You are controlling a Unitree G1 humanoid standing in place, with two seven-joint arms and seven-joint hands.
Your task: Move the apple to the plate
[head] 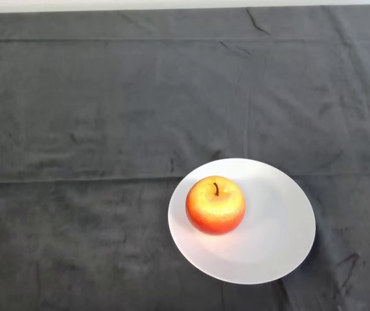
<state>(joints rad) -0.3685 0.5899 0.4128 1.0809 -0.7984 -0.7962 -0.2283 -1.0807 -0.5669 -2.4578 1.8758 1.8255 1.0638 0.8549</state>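
A red and yellow apple (215,205) stands upright on a white plate (282,227), stem up, resting on the plate's left half. The plate lies on the dark cloth at the lower right of the head view.
The dark cloth (107,129) covers the whole table and shows creases and fold lines. A pale strip of the table's far edge (172,4) runs along the top.
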